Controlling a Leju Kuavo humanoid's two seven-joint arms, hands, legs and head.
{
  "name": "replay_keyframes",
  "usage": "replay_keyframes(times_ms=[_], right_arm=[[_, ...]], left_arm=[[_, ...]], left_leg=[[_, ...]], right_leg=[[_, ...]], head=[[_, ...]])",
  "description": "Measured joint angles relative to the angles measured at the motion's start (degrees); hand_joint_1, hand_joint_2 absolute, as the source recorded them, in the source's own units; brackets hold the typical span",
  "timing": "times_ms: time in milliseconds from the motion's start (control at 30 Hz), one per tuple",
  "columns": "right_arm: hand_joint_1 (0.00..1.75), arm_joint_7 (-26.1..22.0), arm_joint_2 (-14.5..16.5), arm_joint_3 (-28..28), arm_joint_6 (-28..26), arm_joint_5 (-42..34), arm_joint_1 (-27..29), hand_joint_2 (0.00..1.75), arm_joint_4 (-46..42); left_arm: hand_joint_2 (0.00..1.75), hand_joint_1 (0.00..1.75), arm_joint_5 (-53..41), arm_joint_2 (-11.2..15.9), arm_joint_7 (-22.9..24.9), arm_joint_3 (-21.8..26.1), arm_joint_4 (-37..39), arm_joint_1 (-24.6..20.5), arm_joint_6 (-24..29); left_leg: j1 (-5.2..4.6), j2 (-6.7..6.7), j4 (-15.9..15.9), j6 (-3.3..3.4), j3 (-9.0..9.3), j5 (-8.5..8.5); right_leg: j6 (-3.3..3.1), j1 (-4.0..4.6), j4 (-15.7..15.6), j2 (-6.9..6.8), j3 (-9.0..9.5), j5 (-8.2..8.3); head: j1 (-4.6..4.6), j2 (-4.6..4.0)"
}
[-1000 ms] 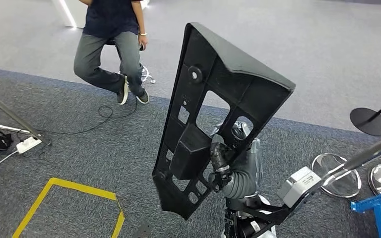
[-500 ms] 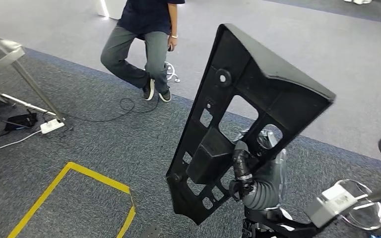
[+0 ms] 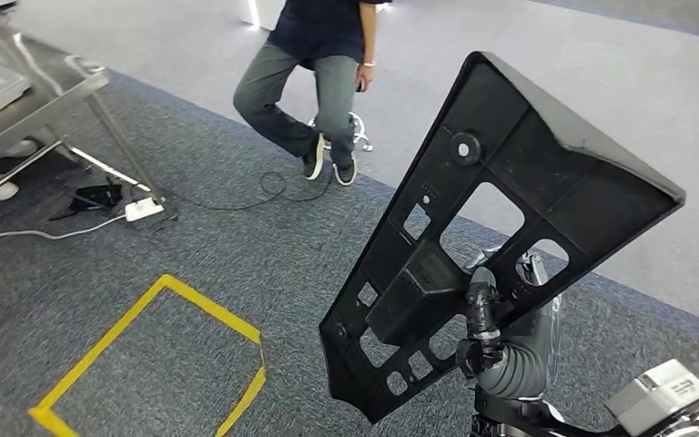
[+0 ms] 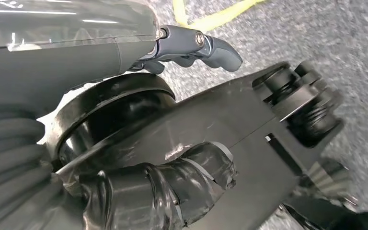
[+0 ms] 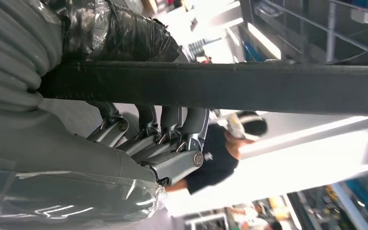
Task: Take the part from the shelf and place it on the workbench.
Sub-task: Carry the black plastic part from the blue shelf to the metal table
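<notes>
Head view: I see my right hand (image 3: pixel 484 320) clamped on a large black plastic part (image 3: pixel 473 228), held up tilted above grey carpet (image 3: pixel 237 264). A person (image 3: pixel 319 64) sits beyond, near a metal workbench (image 3: pixel 18 100) at far left. Left wrist view: my left hand (image 4: pixel 163 48) hangs with fingers open, holding nothing.
</notes>
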Motion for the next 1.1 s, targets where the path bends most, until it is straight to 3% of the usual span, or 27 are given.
replay_keyframes(times_ms=[33, 100, 167, 233, 267, 333, 400, 467, 500, 567, 633, 700, 767, 833, 900, 967, 1000, 1033, 1067, 1100], right_arm=[[1.71, -0.1, 0.1, -0.1, 0.0, -0.4, 0.2, 1.75, -0.1], [1.71, -0.4, 0.4, -0.5, 0.0, -1.3, 0.5, 1.75, -0.3], [1.71, -1.1, 0.6, -0.7, 0.0, -2.5, 0.5, 1.75, -0.3], [1.71, -1.8, 0.7, -0.8, 0.0, -3.8, 0.5, 1.75, -0.3], [1.71, -2.0, 0.8, -0.8, 0.0, -4.4, 0.4, 1.75, -0.3], [1.71, -2.1, 0.9, -0.8, 0.0, -5.3, 0.2, 1.75, -0.2], [1.71, -2.2, 0.9, -0.8, 0.0, -6.0, 0.1, 1.75, 0.0], [1.71, -2.4, 0.9, -0.8, 0.0, -6.3, 0.2, 1.75, 0.3], [1.71, -2.5, 0.9, -0.8, 0.0, -6.2, 0.2, 1.75, 0.5], [1.71, -2.9, 0.9, -0.8, 0.0, -6.0, 0.1, 1.75, 0.8], [1.71, -3.0, 0.9, -0.8, 0.0, -5.9, 0.1, 1.75, 0.9], [1.71, -3.0, 1.0, -0.8, 0.0, -5.9, 0.2, 1.75, 0.9], [1.71, -3.0, 1.3, -0.9, 0.0, -6.0, 0.1, 1.75, 1.0], [1.71, -3.0, 1.6, -0.9, 0.0, -6.0, -0.1, 1.75, 1.0], [1.71, -3.1, 1.8, -0.9, 0.0, -6.0, -0.1, 1.75, 1.0], [1.71, -3.1, 1.9, -0.9, 0.0, -6.0, 0.1, 1.75, 1.1], [1.71, -3.0, 1.9, -0.9, 0.0, -6.0, 0.2, 1.75, 1.1], [1.71, -3.0, 1.9, -0.9, 0.0, -6.0, 0.2, 1.75, 1.2], [1.71, -3.0, 1.9, -0.9, 0.0, -5.9, 0.2, 1.75, 1.3], [1.71, -3.0, 1.9, -1.0, 0.0, -5.9, 0.2, 1.75, 1.3]], left_arm=[[1.75, 0.0, -0.5, 0.0, 0.4, -0.4, 0.0, 0.0, -0.1], [1.75, 0.0, -1.0, -0.1, 0.9, -1.1, 0.0, -0.1, -0.1], [1.75, 0.0, -1.2, -0.2, 1.3, -1.8, 0.0, -0.2, -0.2], [1.75, 0.0, -1.4, -0.3, 1.7, -2.4, 0.0, -0.3, -0.3], [1.75, 0.0, -1.4, -0.3, 1.9, -2.6, 0.0, -0.2, -0.3], [1.75, 0.0, -1.4, -0.4, 2.1, -2.9, 0.0, -0.3, -0.3], [1.75, 0.0, -1.4, -0.6, 2.2, -3.3, 0.0, -0.5, -0.2], [1.75, 0.0, -1.6, -0.7, 2.3, -3.6, 0.0, -0.5, -0.1], [1.75, 0.0, -1.7, -0.7, 2.4, -3.6, 0.0, -0.5, -0.1], [1.75, 0.0, -2.2, -0.7, 2.6, -3.8, 0.0, -0.4, -0.1], [1.75, 0.0, -2.5, -0.7, 2.6, -4.3, 0.0, -0.5, 0.0], [1.75, 0.0, -2.6, -0.7, 2.6, -4.8, 0.0, -0.5, 0.0], [1.75, 0.0, -2.5, -0.7, 2.6, -5.0, 0.0, -0.4, 0.0], [1.75, 0.0, -2.6, -0.7, 2.6, -5.2, 0.0, -0.3, 0.0], [1.75, 0.0, -2.6, -0.7, 2.7, -5.4, 0.0, -0.4, 0.0], [1.75, 0.0, -2.6, -0.7, 2.7, -5.5, 0.0, -0.6, -0.1], [1.75, 0.0, -2.7, -0.7, 2.7, -5.6, 0.0, -0.6, -0.2], [1.75, 0.0, -2.8, -0.7, 2.7, -5.6, 0.0, -0.6, -0.4], [1.75, 0.0, -3.0, -0.7, 2.7, -5.7, 0.0, -0.6, -0.5], [1.75, 0.0, -3.3, -0.6, 2.7, -5.9, 0.0, -0.6, -0.7]], left_leg=[[0.04, 0.35, -2.8, 0.07, 1.47, 1.78], [-0.24, 2.41, -10.5, 0.6, 5.62, 4.91], [-0.73, 3.74, -14.2, 1.38, 7.53, 5.69], [-0.85, 2.7, -14.7, 2.12, 7.52, 5.75], [-0.72, 2.08, -15.0, 2.44, 7.7, 5.89], [-0.39, 0.9, -15.7, 3.19, 8.18, 6.27], [-0.36, -0.33, -15.8, 3.61, 8.22, 6.38], [-0.41, -1.88, -15.6, 3.7, 8.19, 6.34], [-0.4, -2.73, -15.5, 3.68, 8.2, 6.3], [-0.32, -4.45, -15.1, 3.44, 8.21, 6.12], [-0.4, -5.9, -14.5, 2.92, 7.9, 5.79], [-0.4, -7.0, -14.2, 2.24, 7.44, 5.67], [-0.21, -7.94, -14.5, 1.54, 7.13, 5.78], [-0.35, -5.79, -13.5, 0.97, 6.64, 5.03], [-0.46, -1.79, -8.5, 0.49, 4.42, 2.21], [-0.32, -0.23, -1.1, 0.14, 0.53, -1.19], [-0.28, -0.11, 1.3, 0.09, -0.77, -1.84], [-0.24, -0.05, 2.3, 0.07, -1.39, -1.74], [-0.22, 0.03, 1.0, 0.11, -0.77, -0.53], [-0.22, 0.32, -2.2, 0.21, 0.92, 1.43]], right_leg=[[0.1, 0.0, 0.1, -0.63, 0.15, -0.16], [0.46, 0.18, 0.1, -1.73, 0.59, -0.57], [1.0, 0.47, 0.1, -2.66, 0.89, -0.83], [1.64, 0.59, -0.2, -3.49, 1.21, -0.93], [1.99, 0.5, -0.1, -3.06, 1.33, -1.19], [2.49, 0.25, 2.7, -0.55, 0.28, -3.16], [2.65, 0.13, 9.7, 1.98, -3.14, -6.45], [2.8, 0.11, 15.3, 2.61, -6.34, -7.68], [2.85, 0.05, 15.2, 2.71, -6.69, -6.69], [2.86, -0.22, 9.3, 3.47, -4.5, -2.49], [2.76, -0.58, 2.8, 6.11, -1.85, -0.16], [2.41, -0.53, 0.8, 7.55, -1.12, -0.36], [1.7, -0.45, 0.7, 6.41, -0.74, -0.31], [0.96, -0.65, 0.2, 5.1, 0.0, -0.13], [0.48, -0.6, -0.2, 3.66, 0.44, -0.12], [0.24, -0.42, -0.2, 1.96, 0.58, -0.36], [0.2, -0.38, -0.1, 1.15, 0.64, -0.51], [0.2, -0.36, -0.1, 0.38, 0.73, -0.68], [0.27, -0.38, 0.0, -0.26, 0.88, -0.88], [0.38, -0.4, 0.0, -0.84, 1.12, -1.13]], head=[[-0.01, 0.0], [0.01, 0.0], [0.08, 0.0], [0.13, 0.0], [0.17, 0.0], [0.44, 0.0], [0.79, 0.0], [0.92, 0.0], [0.92, 0.0], [0.95, 0.0], [1.02, 0.0], [1.1, 0.0], [1.15, 0.0], [0.87, 0.0], [0.46, 0.0], [0.33, 0.0], [0.31, 0.0], [0.31, 0.0], [0.3, 0.0], [0.29, 0.0]])
